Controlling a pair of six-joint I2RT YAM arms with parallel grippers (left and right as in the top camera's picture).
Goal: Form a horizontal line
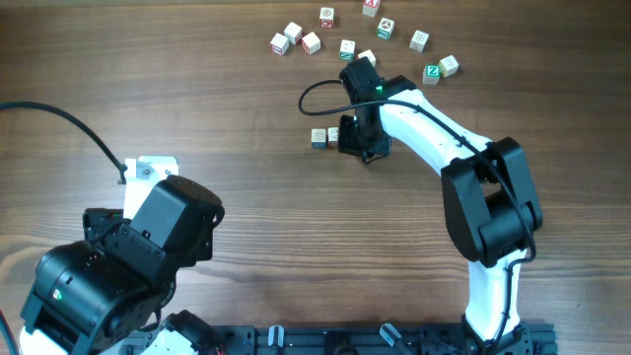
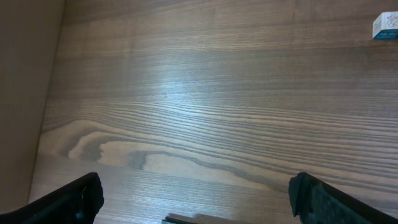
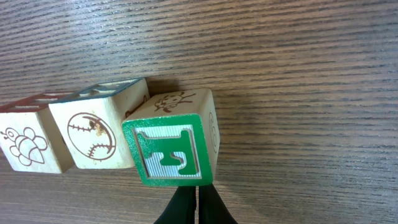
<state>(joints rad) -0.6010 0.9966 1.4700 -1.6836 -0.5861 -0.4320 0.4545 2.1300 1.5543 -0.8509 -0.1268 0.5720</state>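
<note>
In the right wrist view three pale wooden cubes lie side by side: a red-edged cube (image 3: 25,146), a blue-edged cube with a baseball picture (image 3: 93,140), and a green-faced cube (image 3: 171,152) turned slightly askew against it. My right gripper (image 3: 196,202) is shut, its joined fingertips touching the green face, holding nothing. In the overhead view two of the row's cubes (image 1: 317,137) (image 1: 335,135) show left of the right gripper (image 1: 363,143), which hides the green one. My left gripper (image 2: 196,193) is open and empty over bare wood at the near left.
Several loose letter cubes lie scattered at the far edge of the table, from one (image 1: 280,43) on the left to another (image 1: 449,66) on the right. One cube (image 2: 385,26) shows at the top right of the left wrist view. A black cable (image 1: 59,116) crosses the left side.
</note>
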